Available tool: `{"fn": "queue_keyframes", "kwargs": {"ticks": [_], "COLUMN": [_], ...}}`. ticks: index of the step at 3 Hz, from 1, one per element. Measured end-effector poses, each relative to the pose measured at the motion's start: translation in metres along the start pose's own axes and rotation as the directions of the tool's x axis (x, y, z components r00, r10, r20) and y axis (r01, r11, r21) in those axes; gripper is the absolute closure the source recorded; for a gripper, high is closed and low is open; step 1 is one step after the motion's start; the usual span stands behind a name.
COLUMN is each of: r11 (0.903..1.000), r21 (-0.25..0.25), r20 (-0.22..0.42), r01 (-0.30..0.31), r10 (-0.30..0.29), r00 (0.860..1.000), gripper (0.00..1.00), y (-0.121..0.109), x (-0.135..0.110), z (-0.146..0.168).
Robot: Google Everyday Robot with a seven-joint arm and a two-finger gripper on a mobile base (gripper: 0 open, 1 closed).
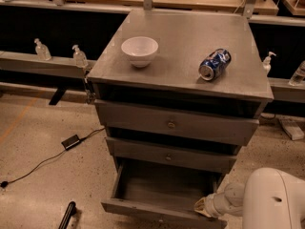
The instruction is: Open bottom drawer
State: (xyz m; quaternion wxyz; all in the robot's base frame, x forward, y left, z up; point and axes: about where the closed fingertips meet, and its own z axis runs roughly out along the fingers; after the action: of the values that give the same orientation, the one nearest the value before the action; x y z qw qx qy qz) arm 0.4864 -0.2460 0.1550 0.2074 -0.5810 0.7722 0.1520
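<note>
The bottom drawer (157,213) of the grey wooden cabinet stands pulled out, its empty inside visible from above and its front edge at the bottom of the view. My gripper (204,207) is at the drawer's front right corner, on the end of my white arm (267,199) that comes in from the lower right. The mid-sized drawer (167,156) and the top drawer (171,124) above it are partly open, each with a small round knob.
On the cabinet top (181,46) stand a white bowl (139,50) and a blue can (215,64) lying on its side. A black cable and adapter (71,141) lie on the floor at left. A dark handle (66,216) lies at lower left. Bottles stand on rails behind.
</note>
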Motion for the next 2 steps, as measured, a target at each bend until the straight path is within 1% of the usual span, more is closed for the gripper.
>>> {"fn": "queue_keyframes", "kwargs": {"ticks": [2], "r11": [1.0000], "r21": [0.000], "r20": [0.000], "r01": [0.000], "r10": [0.000], "r00": [1.000], "gripper": [1.00], "y": [0.0000], "x": [0.0000], "z": [-0.0001]}}
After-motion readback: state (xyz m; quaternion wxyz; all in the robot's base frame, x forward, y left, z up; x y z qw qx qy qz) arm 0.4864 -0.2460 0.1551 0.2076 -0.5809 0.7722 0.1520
